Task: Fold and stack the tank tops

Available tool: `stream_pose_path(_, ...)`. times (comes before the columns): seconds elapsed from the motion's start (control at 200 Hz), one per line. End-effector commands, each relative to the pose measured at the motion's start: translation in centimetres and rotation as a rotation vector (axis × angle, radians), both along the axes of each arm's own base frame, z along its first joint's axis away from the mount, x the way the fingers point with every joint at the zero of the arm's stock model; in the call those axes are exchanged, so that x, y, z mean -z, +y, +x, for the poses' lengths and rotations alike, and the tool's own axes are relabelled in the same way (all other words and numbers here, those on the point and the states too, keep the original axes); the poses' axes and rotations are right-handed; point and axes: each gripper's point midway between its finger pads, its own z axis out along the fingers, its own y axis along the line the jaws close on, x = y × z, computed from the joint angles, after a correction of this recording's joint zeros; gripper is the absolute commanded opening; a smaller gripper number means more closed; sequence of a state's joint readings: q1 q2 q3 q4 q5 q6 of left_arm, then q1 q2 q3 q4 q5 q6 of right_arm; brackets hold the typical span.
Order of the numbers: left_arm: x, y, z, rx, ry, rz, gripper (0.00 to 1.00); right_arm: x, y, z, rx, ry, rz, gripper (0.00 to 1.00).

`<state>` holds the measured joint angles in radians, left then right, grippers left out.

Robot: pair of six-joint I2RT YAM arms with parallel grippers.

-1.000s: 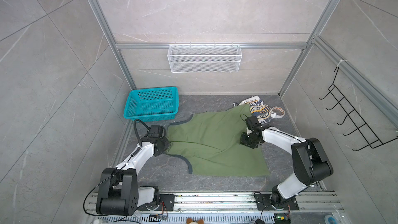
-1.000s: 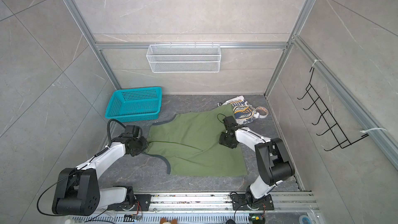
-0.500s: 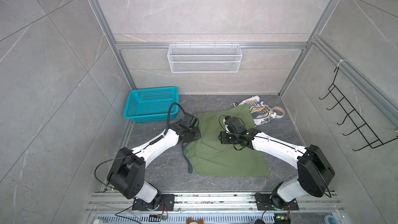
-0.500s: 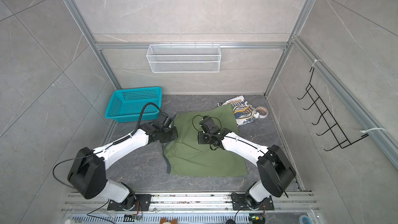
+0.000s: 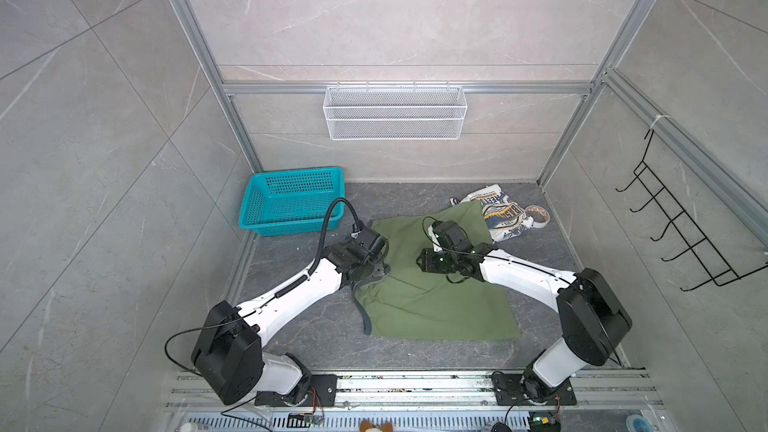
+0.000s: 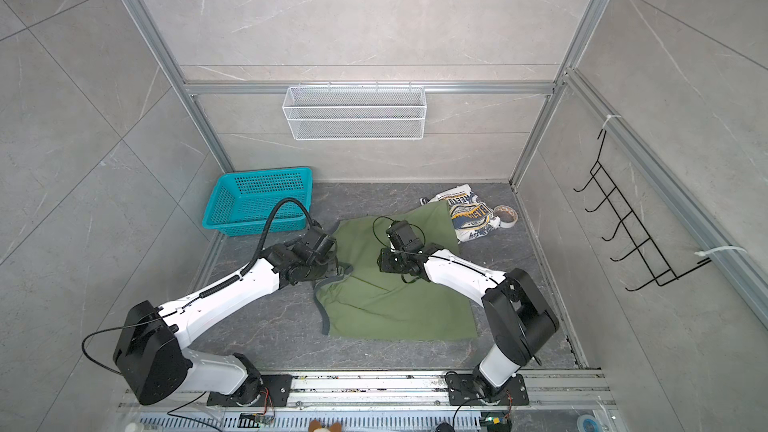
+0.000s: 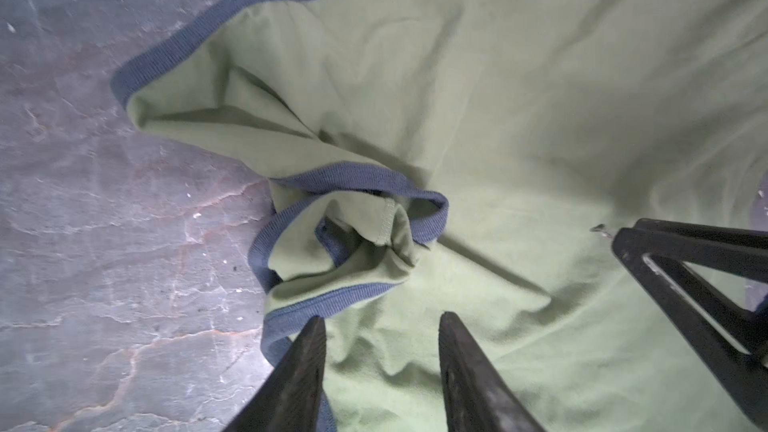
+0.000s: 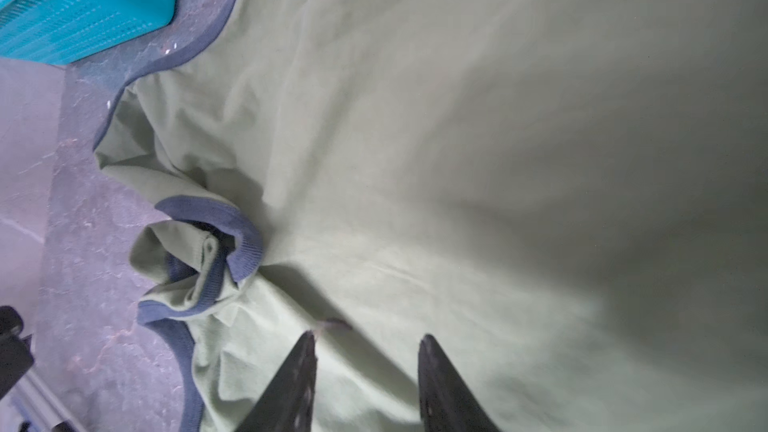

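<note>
Grey stone-look tabletop [image 5: 316, 338] in a tiled booth, with a teal basket [image 5: 291, 201] in the back corner. The green tank top [image 5: 436, 305] lies just beside the basket. A second ago it was spread wide, with its strap side reaching out in front of the basket. Now that side is flipped over onto the body, so the shirt is clearly narrower. The straps [image 7: 353, 238] landed bunched, grey trim twisted, not flat. The left gripper [image 7: 382, 317] has let go: jaws parted, empty, just short of the bunch. The right gripper [image 8: 365, 338] is also parted with nothing between, over the cloth farther from the basket. The white tank top [image 5: 498, 214] lies crumpled well away from the basket, touching the green one's far corner, beside a tape roll [image 5: 538, 216]. The first fold looks done but messy. The straps likely need smoothing before the next fold, and stacking hasn't started.
</note>
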<state>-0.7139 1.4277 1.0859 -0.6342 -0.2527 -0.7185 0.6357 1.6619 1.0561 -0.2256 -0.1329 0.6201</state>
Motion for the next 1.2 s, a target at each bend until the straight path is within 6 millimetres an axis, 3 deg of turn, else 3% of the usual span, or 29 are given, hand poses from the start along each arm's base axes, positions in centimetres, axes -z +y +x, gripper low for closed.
stream_pose_path(0.0,1.6,-0.3,0.3,0.088,0.055,0.118,0.44,-0.1,2.2,0.6,0.02,0.05,0.091,0.4)
stream_pose_path(0.14,3.5,-2.1,0.5,0.164,0.117,0.153,0.44,0.9,3.2,0.6,0.038,0.099,0.156,0.37)
stream_pose_path(0.339,5.4,-2.7,1.0,0.178,0.157,0.234,0.5,2.1,4.6,-0.1,0.028,0.137,0.194,0.36)
stream_pose_path(0.823,7.3,-0.5,1.3,0.07,0.167,0.306,0.17,3.1,6.5,-1.2,0.001,0.164,0.212,0.36)
stream_pose_path(0.988,6.3,0.6,0.3,-0.021,0.12,0.148,0.0,2.8,7.7,-1.6,-0.028,0.17,0.239,0.36)
stream_pose_path(1.198,3.9,2.1,-1.2,-0.173,-0.006,-0.247,0.0,1.4,11.2,-2.9,-0.103,0.166,0.359,0.38)
